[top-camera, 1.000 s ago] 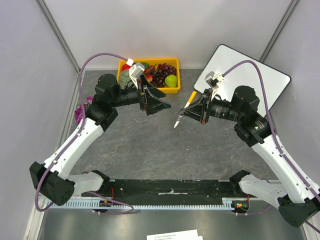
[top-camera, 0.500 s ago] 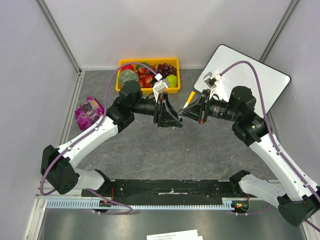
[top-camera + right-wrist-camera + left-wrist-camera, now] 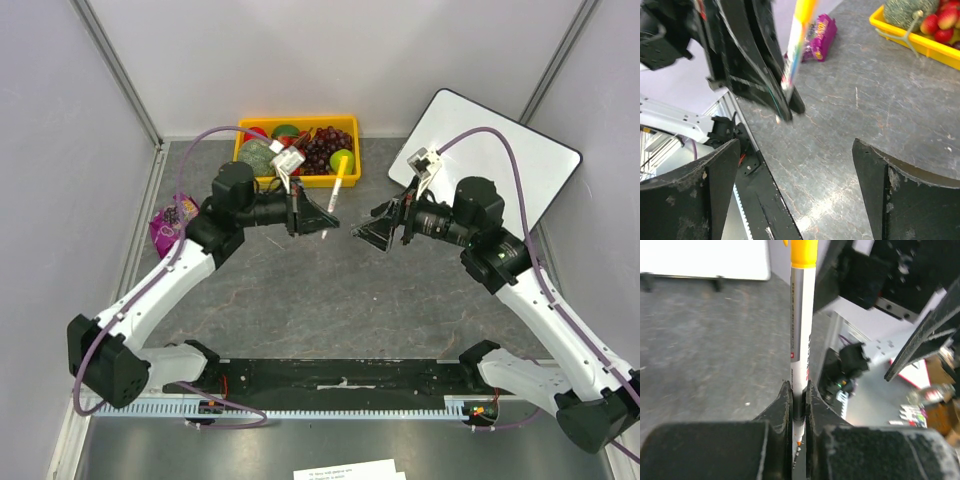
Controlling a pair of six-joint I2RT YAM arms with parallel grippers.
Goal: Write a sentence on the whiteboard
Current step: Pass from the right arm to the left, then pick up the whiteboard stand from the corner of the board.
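Note:
The whiteboard (image 3: 500, 150) leans at the back right, its face plain white; the sentence is not in view. The board's edge also shows in the left wrist view (image 3: 705, 260). My left gripper (image 3: 327, 215) is shut on a silver marker with a yellow-orange cap (image 3: 338, 188), pinched near its tip (image 3: 801, 315) between the jaws (image 3: 798, 390). My right gripper (image 3: 362, 232) faces it from the right, open and empty (image 3: 795, 150), a short gap away. The marker (image 3: 797, 45) stands in front of it.
A yellow tray (image 3: 300, 181) of fruit sits at the back centre, just behind the left gripper, and shows in the right wrist view (image 3: 900, 31). A purple packet (image 3: 172, 222) lies at the left (image 3: 820, 37). Grey walls close in on both sides.
The marker has passed from my right gripper to my left. The left jaws shut on it, the right jaws opened and stayed about where they were. The left arm pulled the marker slightly left.

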